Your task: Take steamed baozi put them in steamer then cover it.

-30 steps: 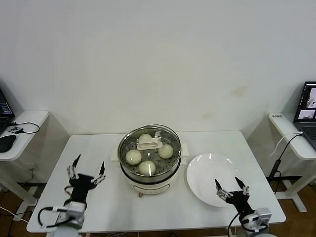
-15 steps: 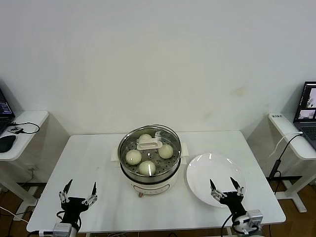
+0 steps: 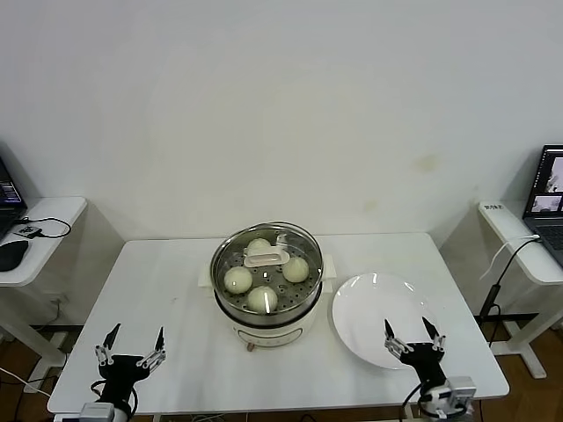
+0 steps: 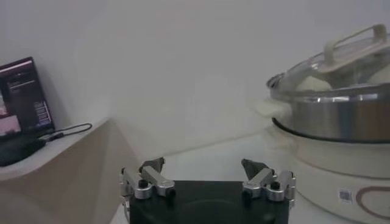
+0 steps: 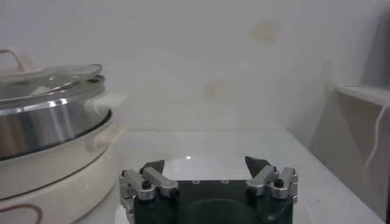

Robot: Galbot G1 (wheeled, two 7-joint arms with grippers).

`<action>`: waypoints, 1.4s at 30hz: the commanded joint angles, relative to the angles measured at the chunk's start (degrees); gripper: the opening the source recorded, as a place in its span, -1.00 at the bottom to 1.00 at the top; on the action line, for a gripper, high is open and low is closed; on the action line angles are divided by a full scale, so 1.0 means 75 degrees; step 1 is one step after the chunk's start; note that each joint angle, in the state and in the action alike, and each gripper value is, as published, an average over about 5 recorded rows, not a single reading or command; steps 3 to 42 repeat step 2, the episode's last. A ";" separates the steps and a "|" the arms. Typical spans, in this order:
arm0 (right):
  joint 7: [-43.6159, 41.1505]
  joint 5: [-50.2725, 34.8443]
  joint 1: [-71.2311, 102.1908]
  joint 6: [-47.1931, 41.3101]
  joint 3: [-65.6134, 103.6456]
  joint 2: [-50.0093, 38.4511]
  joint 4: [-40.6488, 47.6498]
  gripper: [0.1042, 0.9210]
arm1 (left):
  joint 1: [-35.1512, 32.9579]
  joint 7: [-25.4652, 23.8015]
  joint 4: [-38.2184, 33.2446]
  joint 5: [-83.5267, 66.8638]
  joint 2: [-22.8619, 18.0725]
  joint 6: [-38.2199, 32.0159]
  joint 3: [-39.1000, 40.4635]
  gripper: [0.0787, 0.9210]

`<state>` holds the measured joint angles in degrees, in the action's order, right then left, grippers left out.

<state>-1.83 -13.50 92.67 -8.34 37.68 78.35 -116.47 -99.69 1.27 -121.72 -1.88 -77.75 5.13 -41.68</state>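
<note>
The steamer point(image 3: 266, 290) sits at the centre of the frame on the counter point(image 3: 176, 281), glass cover point(image 3: 266, 262) seated over four baozi point(image 3: 238, 280). Both end effectors hang released and empty at the counter's near edge: left end effector point(image 3: 130, 353) lower left, right end effector point(image 3: 413, 338) lower right over the white plate point(image 3: 374, 308). Neither looks nearer the pot.

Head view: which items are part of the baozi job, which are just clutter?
Job:
- steamer
- four steamed baozi inside it
- cover, already on
- left claw and right claw, both open, empty
- white plate

Clutter:
- laptop
- mouse
</note>
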 commanded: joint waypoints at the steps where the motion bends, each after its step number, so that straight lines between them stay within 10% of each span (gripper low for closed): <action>1: 0.0076 0.0110 0.0167 -0.0144 0.0205 0.0071 -0.0262 0.76 | -0.0024 -0.0158 -0.0087 -0.0290 -0.0036 0.0021 -0.0075 0.77; 42: 0.0077 0.0119 0.0175 -0.0150 0.0198 0.0068 -0.0271 0.76 | -0.0032 -0.0171 -0.0095 -0.0296 -0.0034 0.0018 -0.0077 0.77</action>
